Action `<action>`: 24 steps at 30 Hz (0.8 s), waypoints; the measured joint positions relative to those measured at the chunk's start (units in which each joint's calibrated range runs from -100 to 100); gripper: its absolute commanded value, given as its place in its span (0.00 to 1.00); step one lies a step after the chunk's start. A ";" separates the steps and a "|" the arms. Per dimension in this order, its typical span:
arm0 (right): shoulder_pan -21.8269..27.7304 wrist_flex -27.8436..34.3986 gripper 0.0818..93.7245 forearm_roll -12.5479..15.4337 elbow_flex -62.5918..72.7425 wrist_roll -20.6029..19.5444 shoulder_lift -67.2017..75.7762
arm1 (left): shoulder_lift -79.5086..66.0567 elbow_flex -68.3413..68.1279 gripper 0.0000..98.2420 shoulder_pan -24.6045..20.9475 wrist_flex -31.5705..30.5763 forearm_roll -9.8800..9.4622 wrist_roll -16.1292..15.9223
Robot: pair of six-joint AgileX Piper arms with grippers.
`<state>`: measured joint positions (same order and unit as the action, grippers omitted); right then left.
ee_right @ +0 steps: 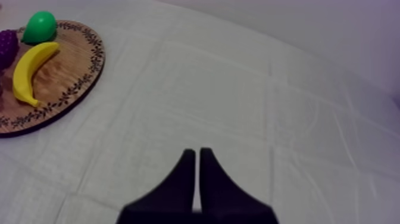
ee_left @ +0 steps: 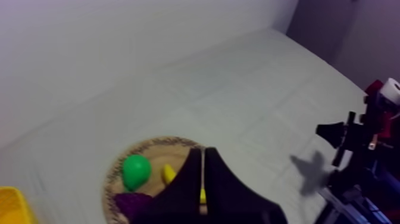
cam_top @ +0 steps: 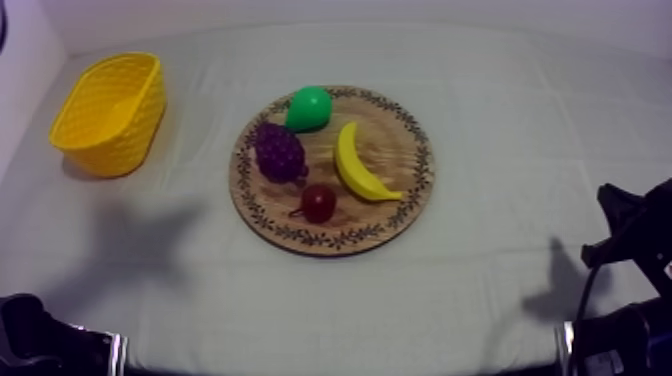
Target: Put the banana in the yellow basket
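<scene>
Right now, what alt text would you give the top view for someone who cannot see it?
A round wooden board holds a banana, a green pear, purple grapes and a small red fruit. A yellow basket stands apart, farther back on the left.

Matt, creased grey-white cloth (cam_top: 520,110). Grainy, matt wood board (cam_top: 395,150). Lattice-moulded plastic basket (cam_top: 105,140), far left, slight sheen. Smooth glossy plastic banana (cam_top: 352,165), pear (cam_top: 309,107), small red fruit (cam_top: 319,203). Bumpy, duller grapes (cam_top: 279,151).
</scene>
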<state>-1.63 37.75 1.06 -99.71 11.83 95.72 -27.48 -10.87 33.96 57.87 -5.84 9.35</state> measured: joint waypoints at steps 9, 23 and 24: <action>0.00 0.00 0.01 0.00 0.00 0.00 0.00 | 13.78 9.89 0.00 3.88 11.03 0.37 7.27; 0.00 0.00 0.01 0.00 0.00 0.00 0.00 | 33.28 22.08 0.00 4.36 25.02 1.54 15.88; 0.00 0.00 0.01 0.00 0.00 0.00 0.00 | 33.95 22.29 0.00 4.36 25.36 1.62 16.33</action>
<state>-1.63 37.76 1.06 -99.71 11.83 95.72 6.46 11.42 38.32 83.22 -4.22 25.68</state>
